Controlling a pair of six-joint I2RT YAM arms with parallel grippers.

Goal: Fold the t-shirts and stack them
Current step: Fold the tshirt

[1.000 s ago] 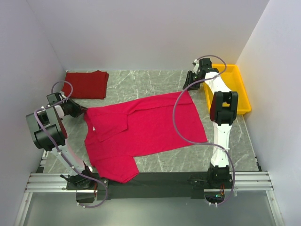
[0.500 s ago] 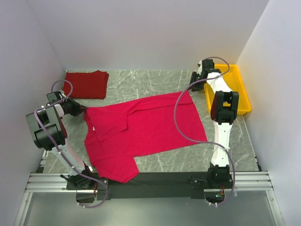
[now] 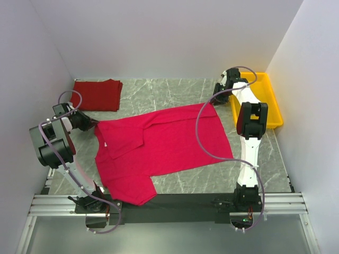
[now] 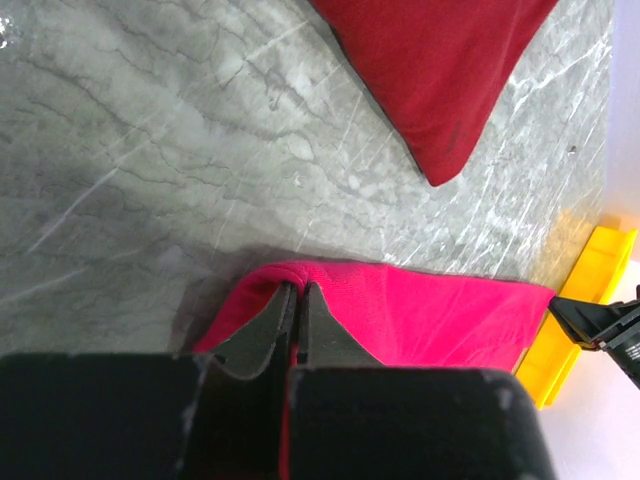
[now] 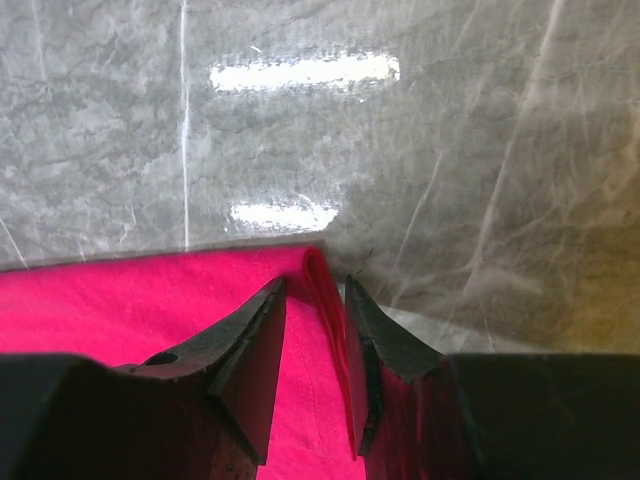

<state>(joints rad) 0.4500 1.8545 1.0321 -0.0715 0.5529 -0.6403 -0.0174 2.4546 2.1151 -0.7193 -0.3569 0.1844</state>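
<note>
Currently, we log the crimson t-shirt [image 3: 164, 143] lying spread and mostly flat on the marble tabletop [image 3: 159, 90]. Its hem end is turned toward the yellow tray [image 3: 267, 106], and its collar and sleeves are at the end away from the tray. One hem corner lies near the tray, apart from its wall.

The left gripper [image 4: 298, 290] is at the shirt edge farthest from the tray. Its fingers are pressed together with a thin line of crimson cloth pinched between them, and the fabric rises slightly off the marble at that spot. We read this as an anchor grip that keeps the collar end from sliding while the other end is handled.

The right gripper [image 5: 315, 285] sits at the hem corner nearest the tray. Its jaws stand apart, one on each side of a small raised ridge of hem. We do not see them pressing the cloth, so we count this corner as straddled but not yet gripped.

The darker red t-shirt [image 3: 97, 94] lies already folded, well apart from the tray, beyond the crimson shirt's collar end. We judge it to be the base of the stack, so one shirt is done.

With opposite ends covered, the cloth can be tensioned and carried over in one fold. A shallow bite at the hem could slip.
</note>
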